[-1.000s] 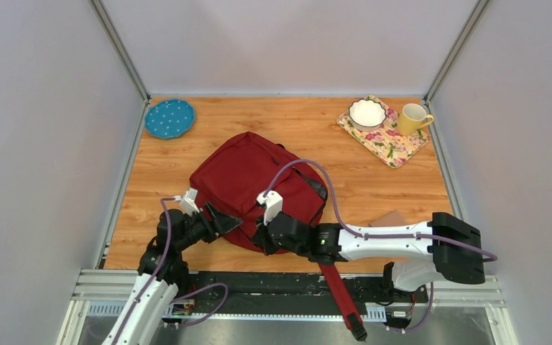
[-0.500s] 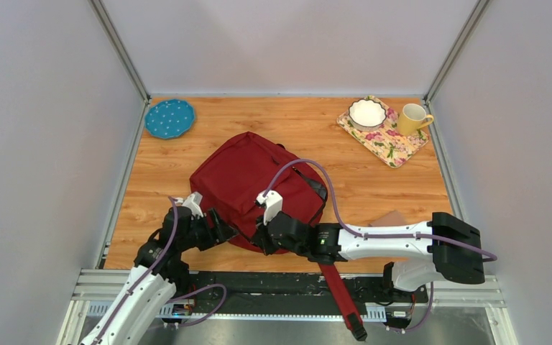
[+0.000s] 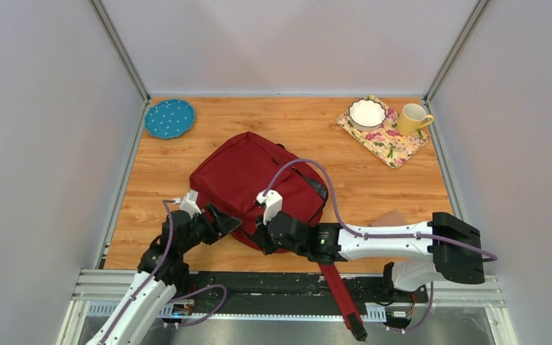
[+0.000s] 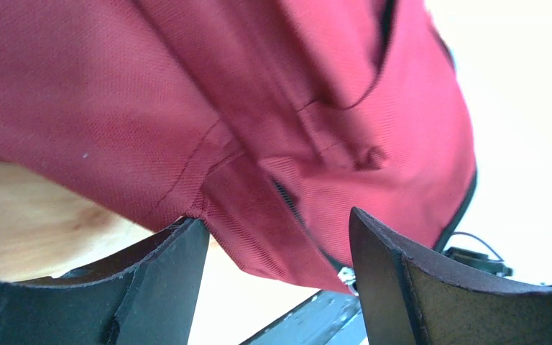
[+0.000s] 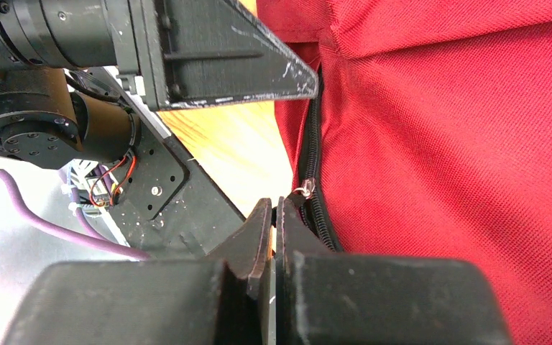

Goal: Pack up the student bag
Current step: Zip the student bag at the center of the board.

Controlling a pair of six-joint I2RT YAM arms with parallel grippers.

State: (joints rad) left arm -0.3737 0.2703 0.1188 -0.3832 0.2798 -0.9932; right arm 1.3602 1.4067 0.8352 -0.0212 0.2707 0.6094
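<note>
The student bag (image 3: 248, 176), dark red with black zippers, lies flat in the middle of the wooden table. At its near edge my right gripper (image 3: 260, 236) is shut on the black zipper pull (image 5: 292, 202), beside the zipper track (image 5: 314, 136). My left gripper (image 3: 224, 218) stands open at the bag's near-left corner. In the left wrist view a fold of the bag (image 4: 273, 237) and a stretch of its zipper hang between the spread fingers (image 4: 165, 280) without being pinched. One left finger (image 5: 223, 57) crosses the top of the right wrist view.
A blue dotted plate (image 3: 169, 118) sits at the far left. A floral mat (image 3: 395, 147) at the far right carries a white bowl (image 3: 367, 113), with a yellow mug (image 3: 413, 118) beside it. A red strap (image 3: 338, 295) hangs over the near edge. A brown item (image 3: 390, 217) lies behind my right arm.
My left gripper drew back a little toward the near edge, then came forward again to the bag's corner, still open. The right arm and the bag have stayed put.
</note>
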